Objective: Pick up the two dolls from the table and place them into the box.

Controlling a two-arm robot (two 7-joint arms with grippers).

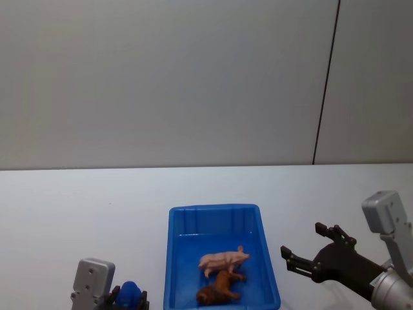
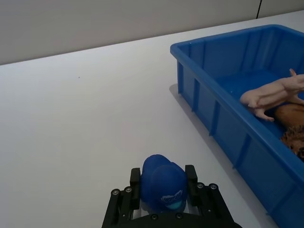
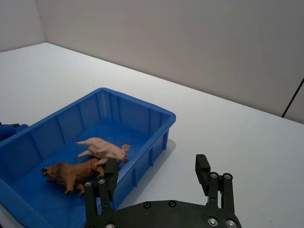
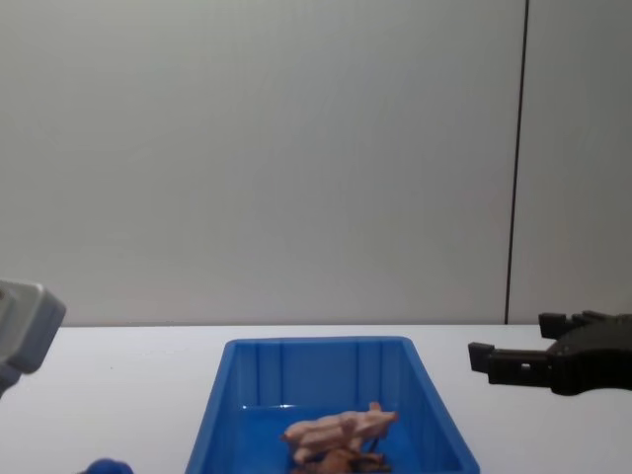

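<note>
Dolls (image 1: pixel 221 274) lie in the box (image 1: pixel 175 258); left gripper (image 2: pixel 163 186) clamps a blue object (image 2: pixel 164 189), right gripper (image 3: pixel 156 173) wide.

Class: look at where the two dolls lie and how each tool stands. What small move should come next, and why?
Probably lift the blue object in the left tool towards the box: the pig and brown animal already lie inside it.

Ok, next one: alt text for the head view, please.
A blue box on a white table holds a pink pig and a brown maned animal lying together. The right gripper hovers open beside the box; the left gripper holds a small blue object.
</note>
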